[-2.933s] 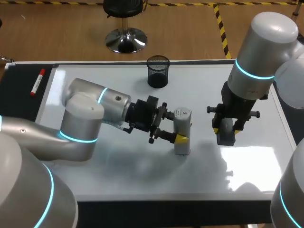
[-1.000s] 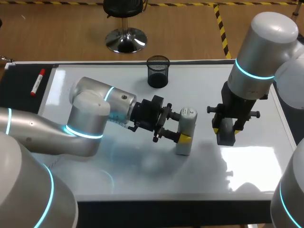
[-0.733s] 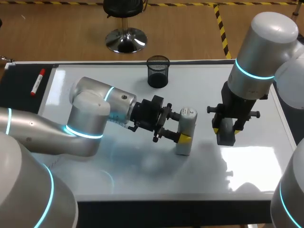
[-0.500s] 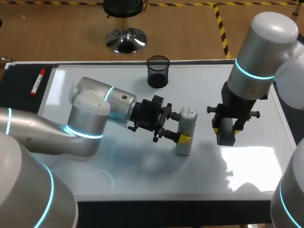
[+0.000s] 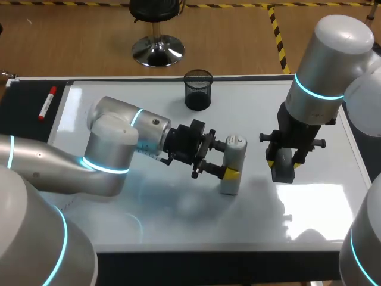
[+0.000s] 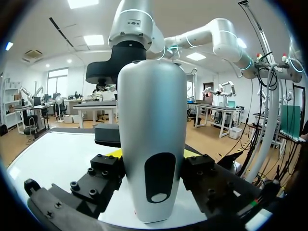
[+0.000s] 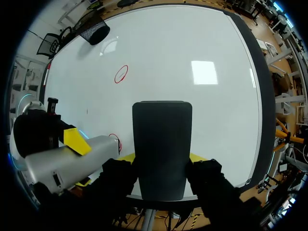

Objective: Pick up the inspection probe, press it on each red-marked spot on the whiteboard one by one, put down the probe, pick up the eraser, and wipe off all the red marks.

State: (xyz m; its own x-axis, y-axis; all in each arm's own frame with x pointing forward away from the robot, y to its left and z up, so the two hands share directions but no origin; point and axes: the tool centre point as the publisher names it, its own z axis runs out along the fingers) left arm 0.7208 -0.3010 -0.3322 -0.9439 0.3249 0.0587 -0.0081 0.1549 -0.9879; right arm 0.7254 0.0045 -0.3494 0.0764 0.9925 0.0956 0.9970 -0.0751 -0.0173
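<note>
The white inspection probe (image 5: 232,164) stands nearly upright on the whiteboard (image 5: 149,208), and my left gripper (image 5: 228,158) is shut on it from both sides. In the left wrist view the probe (image 6: 152,144) fills the space between the fingers of the left gripper (image 6: 153,168). My right gripper (image 5: 284,162) hovers to the right, shut on the dark grey eraser (image 5: 283,167). In the right wrist view the eraser (image 7: 162,147) sits in the right gripper (image 7: 162,166). A small red mark (image 7: 114,139) lies at the probe's (image 7: 67,163) lower end. A red oval (image 7: 121,73) lies farther off.
A black mesh pen cup (image 5: 197,89) stands at the whiteboard's far edge. A red marker (image 5: 46,103) lies on the dark strip left of the board. My two grippers are about a hand's width apart.
Since the earliest frame my left arm has carried the probe slightly to the right. Over the last second nothing has moved.
</note>
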